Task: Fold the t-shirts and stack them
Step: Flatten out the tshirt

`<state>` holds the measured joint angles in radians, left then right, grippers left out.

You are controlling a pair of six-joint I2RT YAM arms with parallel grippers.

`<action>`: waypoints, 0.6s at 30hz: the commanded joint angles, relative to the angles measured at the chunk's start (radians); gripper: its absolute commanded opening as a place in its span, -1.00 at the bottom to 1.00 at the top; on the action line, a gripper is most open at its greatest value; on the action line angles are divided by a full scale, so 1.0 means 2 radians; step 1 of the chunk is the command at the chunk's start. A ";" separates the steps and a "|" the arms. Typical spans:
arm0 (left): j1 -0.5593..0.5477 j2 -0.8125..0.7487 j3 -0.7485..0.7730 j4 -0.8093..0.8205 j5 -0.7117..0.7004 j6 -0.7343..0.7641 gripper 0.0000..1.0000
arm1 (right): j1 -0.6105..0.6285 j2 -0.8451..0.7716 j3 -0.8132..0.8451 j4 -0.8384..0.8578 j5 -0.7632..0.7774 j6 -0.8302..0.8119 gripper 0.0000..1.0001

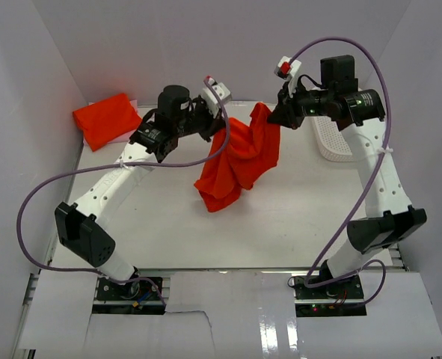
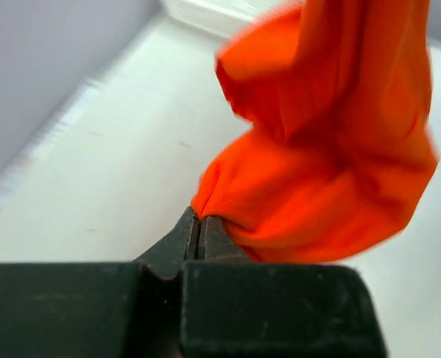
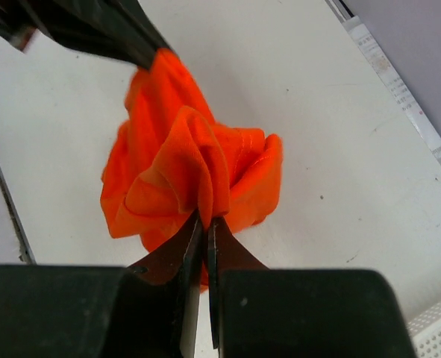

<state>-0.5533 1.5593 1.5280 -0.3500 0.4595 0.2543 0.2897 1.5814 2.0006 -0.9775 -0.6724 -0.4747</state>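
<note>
Fabric hangs bunched in mid-air between the two arms. The hanging t-shirt point(image 1: 235, 161), bright orange-red, is gripped at its upper left by the left gripper point(image 1: 216, 124) and at its upper right by the right gripper point(image 1: 277, 115). Both pairs of fingers are clenched on cloth: each wrist view shows the dark tips pressed together with a fold of shirt caught between them. The cloth sags in crumpled folds, and its lowest end reaches down toward the middle of the table point(image 1: 303, 217); I cannot tell whether it touches.

Bare white surface runs from under the shirt to the near edge, between the two arm bases. The folded t-shirt point(image 1: 107, 118) lies in the far left corner, close against the left wall point(image 1: 26, 112) and well apart from the hanging one. A white mesh basket point(image 1: 331, 142) sits at the far right edge, partly hidden by the right arm. Pale walls close in the left, far and right sides.
</note>
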 commanded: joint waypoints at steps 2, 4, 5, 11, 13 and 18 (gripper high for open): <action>-0.001 -0.007 0.114 -0.073 -0.204 -0.007 -1.00 | -0.003 0.038 0.085 0.034 -0.018 0.038 -0.85; -0.015 -0.026 0.126 -0.088 -0.253 -0.017 -1.00 | -0.003 0.029 0.097 0.043 -0.027 0.042 -0.85; -0.015 -0.032 0.123 -0.088 -0.269 -0.017 -1.00 | -0.003 0.023 0.096 0.043 -0.030 0.042 -0.85; -0.069 -0.101 0.053 -0.141 -0.332 -0.080 -1.00 | -0.002 -0.106 -0.056 0.063 -0.039 0.024 -0.85; -0.081 -0.134 0.016 -0.136 -0.336 -0.115 -1.00 | -0.002 -0.182 -0.116 0.102 -0.020 0.019 -0.85; -0.136 -0.279 -0.094 -0.081 -0.372 -0.159 -1.00 | -0.011 -0.313 -0.226 0.139 0.030 0.016 -0.85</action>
<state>-0.7788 1.1793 1.3785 -0.5819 -0.1932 0.0303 0.2871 1.0298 1.5761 -0.7959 -0.6605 -0.4335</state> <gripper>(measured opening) 0.026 0.083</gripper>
